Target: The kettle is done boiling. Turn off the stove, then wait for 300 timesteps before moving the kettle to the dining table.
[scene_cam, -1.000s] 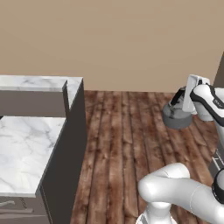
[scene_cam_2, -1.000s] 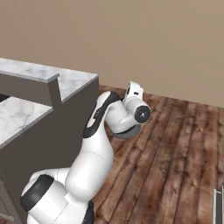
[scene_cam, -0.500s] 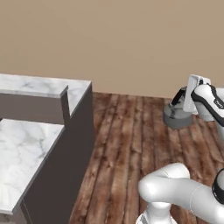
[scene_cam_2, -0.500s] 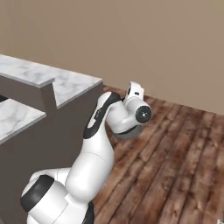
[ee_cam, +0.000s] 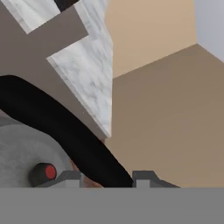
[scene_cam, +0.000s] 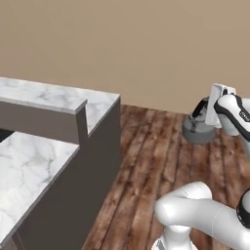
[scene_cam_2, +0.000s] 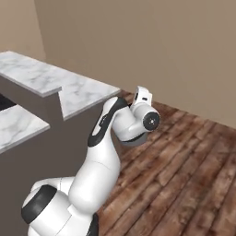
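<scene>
Grey kettle (scene_cam: 199,131) hangs at right of the left base view, over the wood floor (scene_cam: 146,161), carried clear of the marble table (scene_cam: 34,161) at lower left. Hand (ee_cam: 107,177) is clamped on its black handle (ee_cam: 57,127), so it rides along upright.

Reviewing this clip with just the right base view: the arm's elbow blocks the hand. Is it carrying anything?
Observer: Yes. In the left base view the gripper holds the grey kettle out over the wood floor.
Operator: Held by what part?
Observer: In the hand view the fingertips are closed around the black arched handle.
Operator: Is the lid on?
Observer: Yes, its dark knob with a red spot sits on the grey top.
</scene>
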